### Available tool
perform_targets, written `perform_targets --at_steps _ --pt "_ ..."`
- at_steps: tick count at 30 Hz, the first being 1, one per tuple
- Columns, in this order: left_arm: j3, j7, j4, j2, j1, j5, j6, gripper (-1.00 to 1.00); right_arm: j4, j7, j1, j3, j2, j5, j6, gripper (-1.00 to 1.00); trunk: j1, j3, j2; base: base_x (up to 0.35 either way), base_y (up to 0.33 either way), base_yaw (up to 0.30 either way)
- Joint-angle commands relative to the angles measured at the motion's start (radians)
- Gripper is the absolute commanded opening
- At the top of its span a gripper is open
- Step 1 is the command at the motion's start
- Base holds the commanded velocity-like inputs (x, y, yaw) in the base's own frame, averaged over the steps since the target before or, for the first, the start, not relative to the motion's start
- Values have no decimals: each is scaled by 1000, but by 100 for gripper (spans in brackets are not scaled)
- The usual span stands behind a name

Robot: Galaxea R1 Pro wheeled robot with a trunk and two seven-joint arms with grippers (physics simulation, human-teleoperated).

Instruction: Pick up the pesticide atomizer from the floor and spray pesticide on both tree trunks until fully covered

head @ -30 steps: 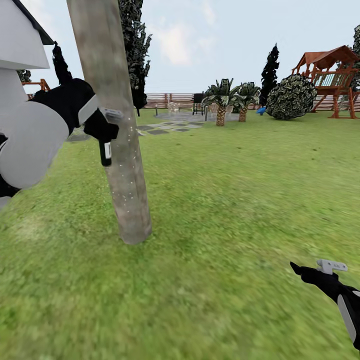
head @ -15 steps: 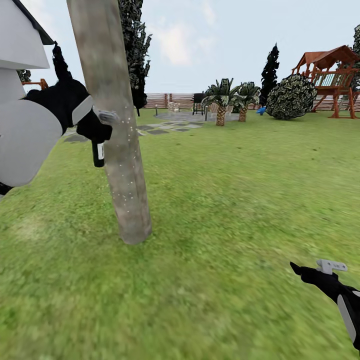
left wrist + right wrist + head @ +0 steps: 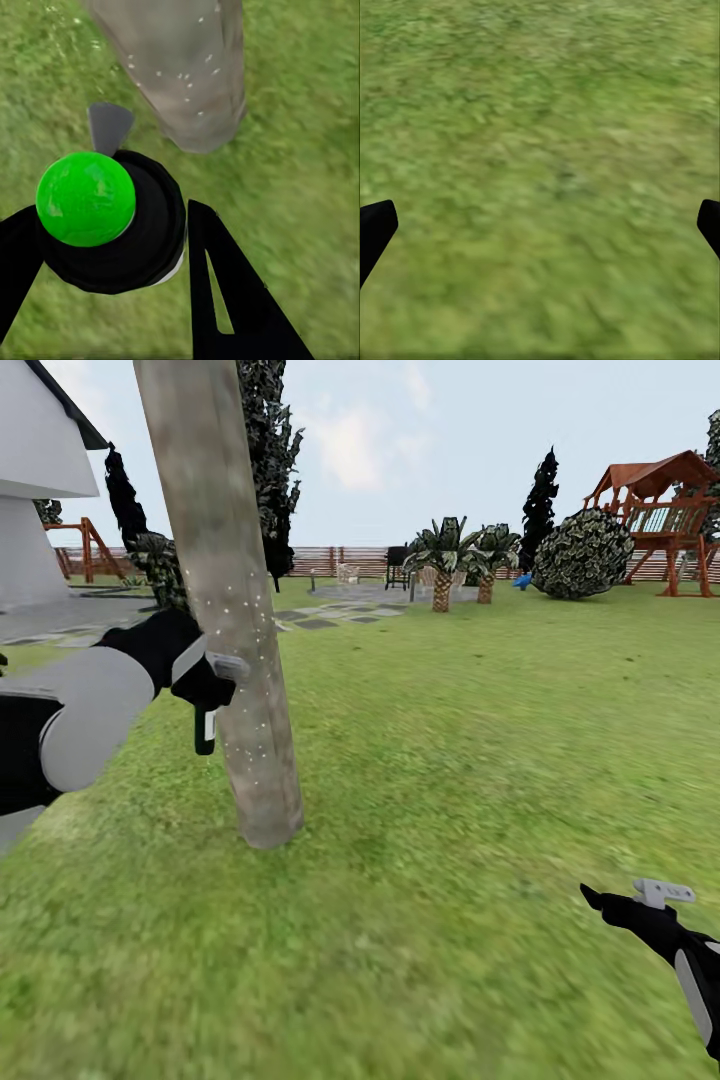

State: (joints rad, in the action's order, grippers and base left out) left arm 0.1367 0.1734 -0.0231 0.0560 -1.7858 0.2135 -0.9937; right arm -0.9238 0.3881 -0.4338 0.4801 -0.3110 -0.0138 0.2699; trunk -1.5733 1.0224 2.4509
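The left tool (image 3: 205, 678) was clamped on the pesticide atomizer (image 3: 204, 728), holding the black bottle upright just beside the tree trunk (image 3: 225, 610) on the lawn of the garden; its grey nozzle pointed toward the bark with a clear gap between them; small white specks dotted the beige-grey bark around and below the nozzle. In the left wrist view, the atomizer (image 3: 112, 221) sat between the two dark fingers (image 3: 225, 292) with a bright green disc (image 3: 85, 198) on its near end, the grey nozzle tip (image 3: 109, 124) aimed toward the trunk (image 3: 184, 67), which rose from the blurry grass floor (image 3: 300, 172).

The right tool (image 3: 640, 908) hung low over the grass (image 3: 450, 780) toward the near right corner of the lawn, well apart from the trunk; its fingers stood wide apart and held nothing, their black tips (image 3: 376, 225) at either side of the right wrist view above bare grass (image 3: 540, 150).

Behind the trunk stood a white house (image 3: 35, 480), a brown slatted fence (image 3: 340, 560), two small palms (image 3: 445, 555), a round bush (image 3: 583, 554) and a wooden play frame (image 3: 660, 510); a tall dark tree (image 3: 540, 500) rose against a pale sky.
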Motion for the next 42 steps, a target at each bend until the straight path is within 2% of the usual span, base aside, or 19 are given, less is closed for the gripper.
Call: perform_targets --at_steps 1,3,7,10,12,15,17,20,21,23,27,29,31,32,34,37,42 --pt "1 0 0 1 13 1 1 -100 0 0 0 0 0 0 0 100 0 0 0 0 0 0" --pt "1 1 -1 12 39 1 2 -100 0 0 0 0 1 0 0 100 0 0 0 0 0 0" --pt "1 1 -1 58 90 2 19 -100 0 0 0 0 1 -1 -1 100 0 0 0 0 0 0" --pt "1 3 -1 67 141 3 25 -100 0 0 0 0 1 -1 0 100 0 0 0 0 0 0" --pt "1 3 -1 68 183 3 69 -100 0 1 0 0 1 -1 -1 100 0 0 0 0 0 0" --pt "1 4 -1 67 219 3 96 -100 0 1 0 -1 1 -1 -1 100 0 0 0 0 0 0" --pt "1 3 -2 66 287 2 163 -100 0 1 0 -1 1 -1 -1 100 0 0 0 0 0 0" --pt "0 3 -1 68 349 -3 238 -100 -1 2 0 0 1 -1 -1 100 0 0 0 0 0 0" --pt "-1 3 -1 67 414 -6 303 -100 -1 3 0 1 0 -1 0 100 0 0 0 0 0 0" --pt "-1 2 -1 66 487 -9 372 -100 -1 3 0 1 0 -1 0 100 0 0 0 0 0 0" --pt "-4 2 -1 65 577 -11 423 -100 -2 3 0 0 0 -1 0 100 0 0 0 0 0 51" --pt "-5 1 -1 65 597 -18 428 -100 -2 3 0 0 0 -1 0 100 0 0 0 0 0 197" --pt "-5 2 -1 62 609 -63 439 -100 -2 2 0 0 0 -1 0 100 0 0 0 0 0 233" --pt "-5 2 -2 57 613 -113 465 -100 -2 2 0 0 0 -1 0 100 0 0 0 0 0 246" --pt "-5 2 -4 55 614 -143 485 -100 -2 2 0 -1 0 -1 0 100 0 0 0 0 0 248" --pt "-5 3 -3 55 615 -162 498 -100 -2 0 0 -1 0 -2 0 100 0 0 0 56 -38 251" --pt "-5 2 -2 55 615 -167 499 -100 -2 0 0 -3 1 -3 0 100 0 0 0 155 -242 241"
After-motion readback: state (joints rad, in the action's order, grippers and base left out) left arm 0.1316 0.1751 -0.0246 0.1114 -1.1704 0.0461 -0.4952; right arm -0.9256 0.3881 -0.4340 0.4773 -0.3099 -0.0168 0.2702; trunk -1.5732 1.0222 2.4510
